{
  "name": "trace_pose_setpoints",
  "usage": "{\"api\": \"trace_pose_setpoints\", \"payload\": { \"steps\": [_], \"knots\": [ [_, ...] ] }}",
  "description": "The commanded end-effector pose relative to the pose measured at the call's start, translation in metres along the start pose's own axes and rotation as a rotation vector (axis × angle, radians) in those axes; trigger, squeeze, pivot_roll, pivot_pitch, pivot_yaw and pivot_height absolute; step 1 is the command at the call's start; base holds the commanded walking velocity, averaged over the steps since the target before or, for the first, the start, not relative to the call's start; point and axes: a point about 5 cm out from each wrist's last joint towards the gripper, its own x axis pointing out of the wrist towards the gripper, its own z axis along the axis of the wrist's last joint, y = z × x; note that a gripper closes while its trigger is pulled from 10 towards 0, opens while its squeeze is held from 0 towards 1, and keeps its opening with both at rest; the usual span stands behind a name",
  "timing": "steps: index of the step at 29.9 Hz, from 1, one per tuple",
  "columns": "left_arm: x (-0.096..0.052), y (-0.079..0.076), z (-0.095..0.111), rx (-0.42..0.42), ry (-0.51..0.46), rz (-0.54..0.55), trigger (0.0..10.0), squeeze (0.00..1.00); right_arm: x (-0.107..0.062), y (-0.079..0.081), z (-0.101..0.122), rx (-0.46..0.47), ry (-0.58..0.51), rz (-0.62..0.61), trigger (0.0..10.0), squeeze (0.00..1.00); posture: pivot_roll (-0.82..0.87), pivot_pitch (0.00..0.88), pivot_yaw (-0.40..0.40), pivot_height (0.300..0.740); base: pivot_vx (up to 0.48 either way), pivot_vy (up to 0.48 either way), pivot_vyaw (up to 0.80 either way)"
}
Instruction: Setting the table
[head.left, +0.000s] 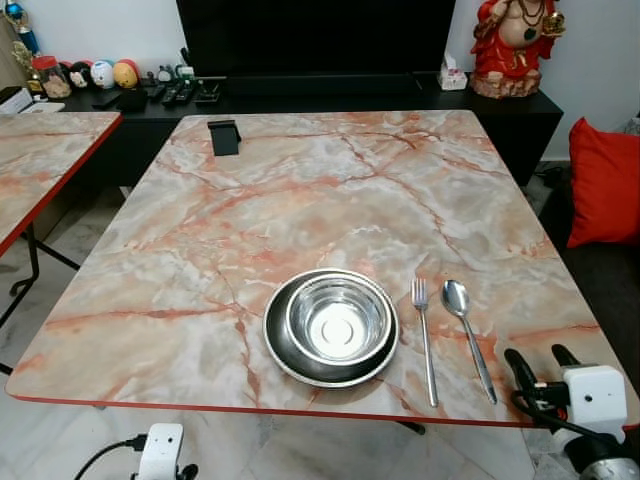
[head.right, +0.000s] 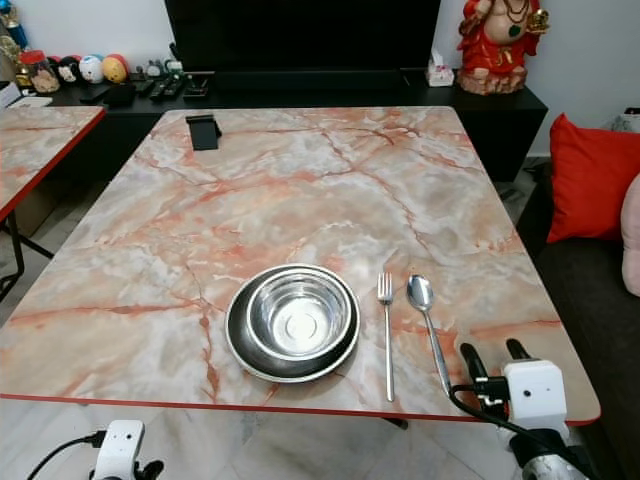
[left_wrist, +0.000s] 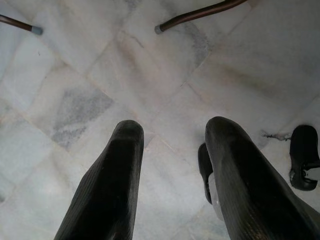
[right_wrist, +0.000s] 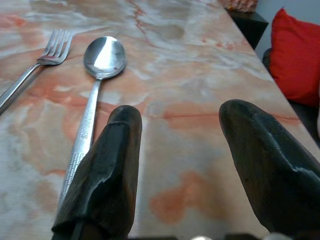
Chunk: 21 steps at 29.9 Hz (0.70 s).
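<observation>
Two grippers are in view, and neither one holds anything. Farthest left, the left gripper (left_wrist: 172, 145) hangs low under the table (head.left: 330, 190) edge, fingers spread wide over the pale floor, so it looks idle. Next comes the bowl (head.left: 337, 318) sitting inside the plate (head.left: 283, 352), well to the left of the right gripper (head.left: 540, 362). Then the fork (head.left: 425, 338) and the spoon (head.left: 468, 335) lie side by side, like a place ready for eating. The spoon handle is just left of the right gripper's left finger. That gripper rests low at the near table edge, fingers apart and empty; I think it has let go, but touching is hard to tell.
</observation>
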Motion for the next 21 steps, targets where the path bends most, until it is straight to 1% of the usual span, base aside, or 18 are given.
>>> {"api": "trace_pose_setpoints", "payload": {
  "steps": [1, 10, 14, 17, 21],
  "knots": [
    [-0.001, 0.003, -0.003, 0.028, 0.011, 0.008, 10.0, 0.00, -0.002, 0.002, -0.003, -0.009, 0.005, -0.011, 10.0, 0.00, -0.12, 0.000, 0.049, 0.740, 0.000, 0.000, 0.00],
    [-0.002, 0.004, -0.006, 0.058, 0.018, 0.007, 10.0, 0.00, -0.007, 0.008, -0.011, 0.009, 0.017, -0.015, 10.0, 0.00, -0.13, 0.000, 0.058, 0.740, 0.000, 0.000, 0.00],
    [-0.001, 0.004, -0.004, 0.061, 0.014, 0.004, 10.0, 0.00, -0.005, 0.015, -0.012, 0.019, 0.025, 0.018, 10.0, 0.00, -0.12, 0.000, 0.058, 0.740, 0.000, 0.000, 0.00],
    [-0.001, 0.004, -0.004, 0.054, 0.009, 0.008, 10.0, 0.00, -0.007, 0.020, -0.019, -0.006, 0.058, 0.050, 10.0, 0.00, -0.13, 0.000, 0.055, 0.740, 0.000, 0.000, 0.00],
    [-0.001, 0.004, -0.004, 0.050, 0.009, 0.010, 10.0, 0.00, -0.008, 0.023, -0.020, -0.010, 0.060, 0.068, 10.0, 0.00, -0.13, 0.000, 0.058, 0.740, 0.000, 0.000, 0.00]
  ]
}}
